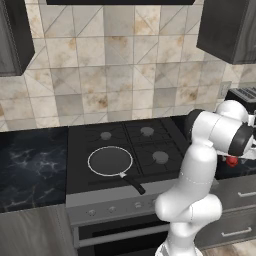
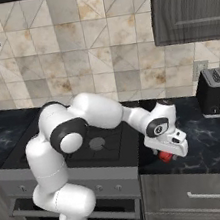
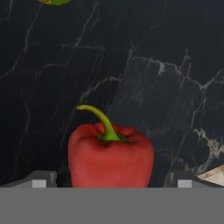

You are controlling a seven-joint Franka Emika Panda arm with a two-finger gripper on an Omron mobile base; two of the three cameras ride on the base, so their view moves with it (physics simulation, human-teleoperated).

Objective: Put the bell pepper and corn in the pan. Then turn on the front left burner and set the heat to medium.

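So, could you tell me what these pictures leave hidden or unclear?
- Bell pepper: its base is cut off at the hand view's bottom; in the right base view the gripper covers most of it.
- Corn: just a sliver at the hand view's top edge.
- Pan: in the right base view the arm hides it.

Setting: rendered home kitchen. Evidence: black four-burner gas stove [image 1: 125, 150] with grates, a row of grey knobs [image 1: 114, 209] on its front panel and an oven door below; dark marbled stone countertop [image 1: 30, 167]; beige tiled backsplash [image 1: 115, 65]; dark wood upper cabinets [image 2: 188, 5]; grey drawer fronts [image 2: 207, 194]; black slot toaster [image 2: 217, 93].
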